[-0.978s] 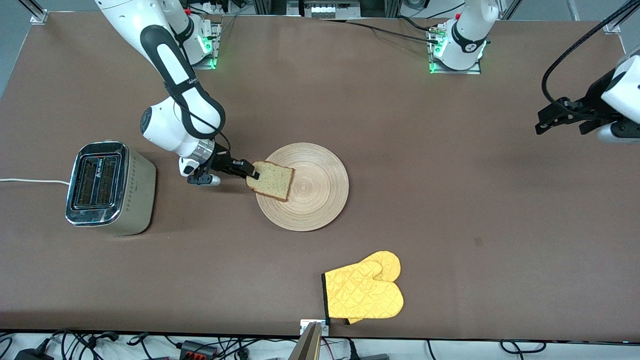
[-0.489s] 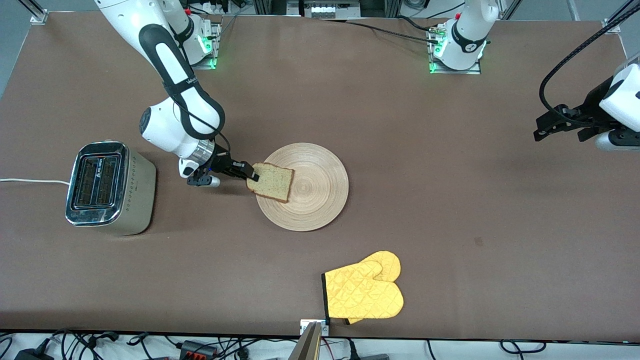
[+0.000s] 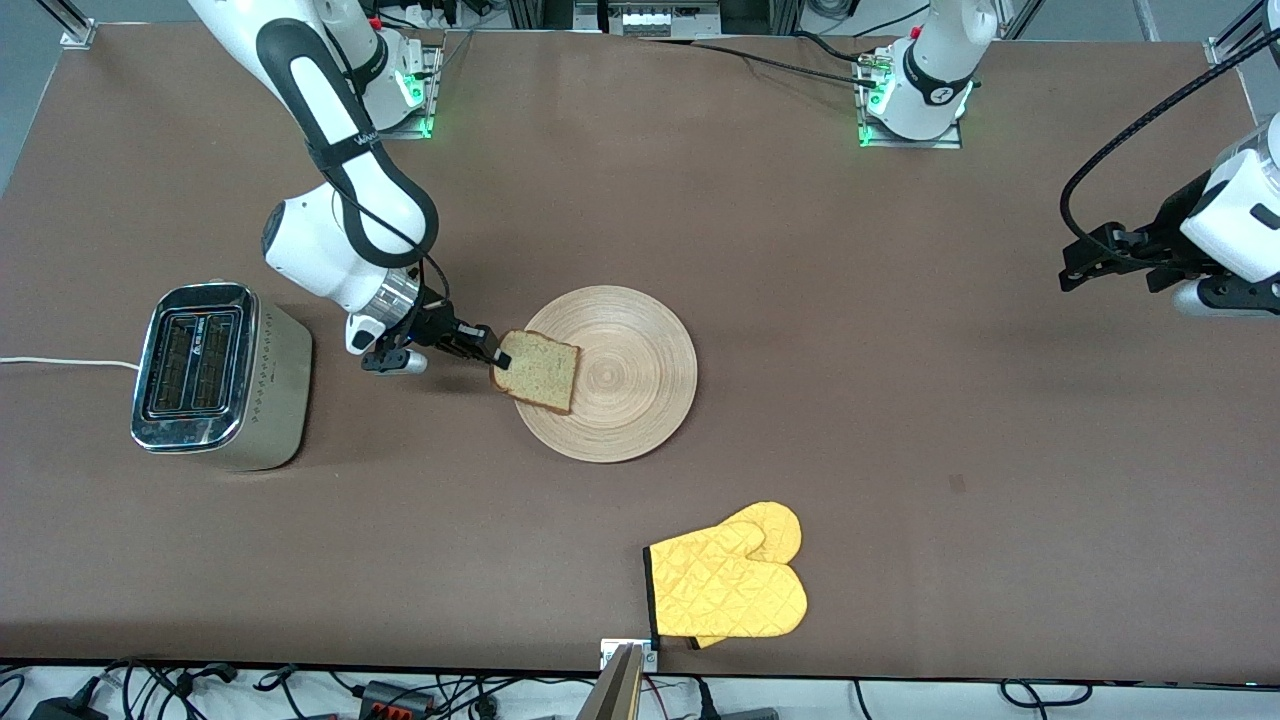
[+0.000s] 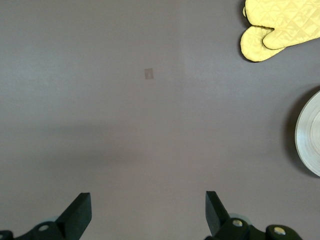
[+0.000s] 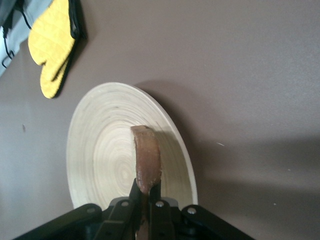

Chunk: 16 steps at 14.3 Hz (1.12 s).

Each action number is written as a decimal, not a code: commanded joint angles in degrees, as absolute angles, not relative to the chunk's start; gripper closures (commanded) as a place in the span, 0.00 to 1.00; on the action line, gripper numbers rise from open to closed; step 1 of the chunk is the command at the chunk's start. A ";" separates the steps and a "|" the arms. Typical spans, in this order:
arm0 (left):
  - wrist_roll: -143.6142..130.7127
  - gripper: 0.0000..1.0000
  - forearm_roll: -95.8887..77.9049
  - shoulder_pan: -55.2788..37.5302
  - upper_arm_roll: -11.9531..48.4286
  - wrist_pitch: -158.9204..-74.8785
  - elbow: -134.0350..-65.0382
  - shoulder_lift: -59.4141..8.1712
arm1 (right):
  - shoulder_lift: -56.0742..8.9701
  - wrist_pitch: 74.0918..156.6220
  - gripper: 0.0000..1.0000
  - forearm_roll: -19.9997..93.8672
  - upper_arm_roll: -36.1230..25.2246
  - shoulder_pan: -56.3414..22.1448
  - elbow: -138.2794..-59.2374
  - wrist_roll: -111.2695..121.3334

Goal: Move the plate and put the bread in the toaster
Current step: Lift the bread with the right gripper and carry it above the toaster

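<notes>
Nearest the front camera, a pair of yellow oven mitts (image 3: 727, 585) lies on the brown table (image 3: 900, 430). Farther from the camera, the round light-wood plate (image 3: 630, 400) rests flat at mid-table. The right gripper (image 3: 497, 358) is clamped on the crust edge of the bread slice (image 3: 538, 371) at the plate's 9 o'clock rim, the slice lifted over the plate. The chrome-topped toaster (image 3: 215, 375) stands toward the right arm's end, both slots showing. The left gripper (image 3: 1075, 262) waits aloft over the left arm's end, fingers (image 4: 80, 215) wide apart
</notes>
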State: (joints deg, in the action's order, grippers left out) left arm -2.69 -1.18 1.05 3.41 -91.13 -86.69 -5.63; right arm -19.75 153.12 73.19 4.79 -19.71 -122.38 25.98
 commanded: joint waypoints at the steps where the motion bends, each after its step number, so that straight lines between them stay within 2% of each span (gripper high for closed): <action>1: -1.14 0.00 0.09 0.35 3.69 -89.92 -83.94 -6.86 | -16.80 153.02 1.00 74.62 4.40 -19.78 -123.13 24.96; 5: -1.14 0.00 0.09 0.35 3.87 -88.86 -83.93 -6.33 | -13.63 153.11 1.00 73.66 2.55 -19.34 -123.57 24.87; 9: -0.70 0.00 3.60 -0.44 4.39 -87.45 -84.28 -5.98 | -11.43 151.10 1.00 66.38 0.53 -19.07 -123.40 24.96; 13: 0.61 0.00 2.90 0.17 4.48 -87.71 -87.62 -3.69 | -10.90 136.88 1.00 62.34 -4.03 -18.63 -117.87 20.15; 15: 2.10 0.00 2.55 0.79 4.48 -90.78 -90.25 -2.29 | -10.90 127.33 1.00 49.37 -7.19 -18.20 -113.49 12.87; 16: 2.98 0.00 2.55 0.79 4.48 -91.40 -91.22 -1.59 | -11.51 118.22 1.00 41.65 -9.73 -17.85 -108.33 8.31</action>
